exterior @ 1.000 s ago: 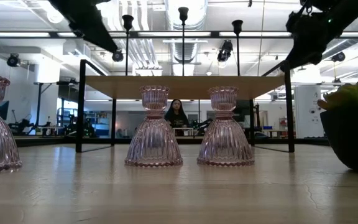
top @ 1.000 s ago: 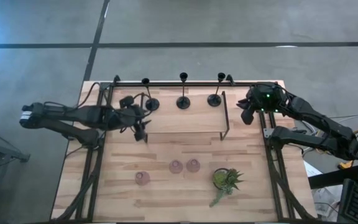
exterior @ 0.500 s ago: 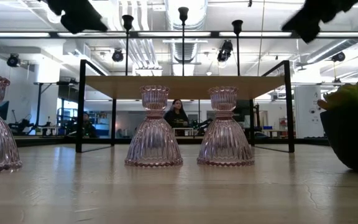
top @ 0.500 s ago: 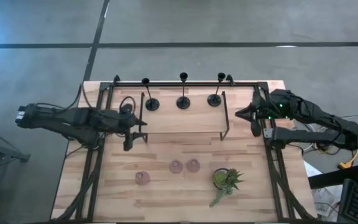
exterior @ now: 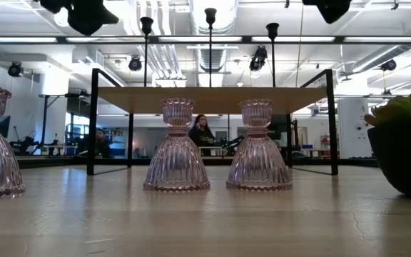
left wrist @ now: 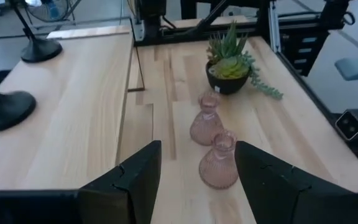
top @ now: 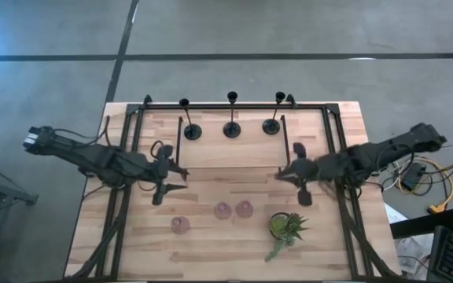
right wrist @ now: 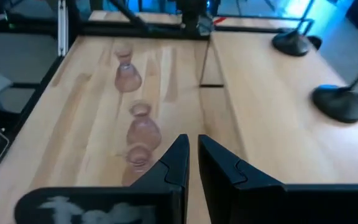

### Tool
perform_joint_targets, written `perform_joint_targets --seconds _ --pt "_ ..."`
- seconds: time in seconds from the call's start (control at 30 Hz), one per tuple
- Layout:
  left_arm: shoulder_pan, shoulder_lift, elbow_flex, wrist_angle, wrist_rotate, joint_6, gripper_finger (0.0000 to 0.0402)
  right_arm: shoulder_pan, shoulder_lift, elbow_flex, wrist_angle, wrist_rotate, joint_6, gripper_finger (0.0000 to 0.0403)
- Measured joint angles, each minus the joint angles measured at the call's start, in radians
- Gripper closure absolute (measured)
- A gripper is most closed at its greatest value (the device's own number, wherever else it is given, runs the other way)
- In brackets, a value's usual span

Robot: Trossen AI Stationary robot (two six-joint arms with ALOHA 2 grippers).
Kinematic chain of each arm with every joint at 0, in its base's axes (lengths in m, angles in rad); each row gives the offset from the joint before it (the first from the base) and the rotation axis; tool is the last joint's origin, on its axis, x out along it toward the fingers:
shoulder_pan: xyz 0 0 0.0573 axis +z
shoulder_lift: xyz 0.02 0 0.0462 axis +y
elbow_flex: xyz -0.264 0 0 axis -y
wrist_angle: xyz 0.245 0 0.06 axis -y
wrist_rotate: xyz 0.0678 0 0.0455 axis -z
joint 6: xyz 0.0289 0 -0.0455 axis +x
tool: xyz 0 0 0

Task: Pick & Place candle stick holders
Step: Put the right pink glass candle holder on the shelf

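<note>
- Left gripper point(top: 166, 182): it hangs above the table in front of the raised shelf point(top: 234, 151), with nothing held. In the left wrist view its fingers point(left wrist: 135, 180) stand well apart, so you have it spread and ready.
- Right gripper point(top: 300, 174): it hovers near the shelf's right front leg, just behind the potted plant point(top: 283, 226). In the right wrist view its fingers point(right wrist: 178, 163) are almost together, with only a thin gap and nothing between them.
- Pink glass holders: three stand upright on the table in front of the shelf, one at the left point(top: 180, 225) and a pair near the middle point(top: 222, 210) point(top: 244, 209).
- Black stem holders point(top: 231, 130): three stand in a row on the shelf, behind both grippers.
- Deciding relation: the left pink holder lies just forward of your left gripper, with its long axis vertical. The middle pair sits between the two arms, the right one of the pair closer to your right gripper. A level approach, fingers either side of the narrow waist, looks the likely need.
</note>
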Motion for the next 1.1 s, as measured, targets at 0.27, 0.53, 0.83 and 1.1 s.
perform_joint_targets --seconds 0.27,0.53,0.83,1.1 --pt "0.000 -0.012 -0.047 0.022 -0.004 -0.002 0.0193 0.144 0.221 0.081 -0.023 0.067 0.247 0.0376" --pt "0.000 -0.013 -0.054 0.055 -0.023 0.053 0.0193 0.180 0.403 0.095 -0.014 0.147 0.491 0.0376" --pt "0.001 -0.014 -0.054 0.117 -0.081 0.157 0.0193 0.187 0.551 0.093 -0.011 0.125 0.691 0.0360" --pt "0.001 -0.013 -0.049 0.132 -0.081 0.199 0.0193 0.187 0.671 0.093 0.058 0.104 0.669 0.0304"
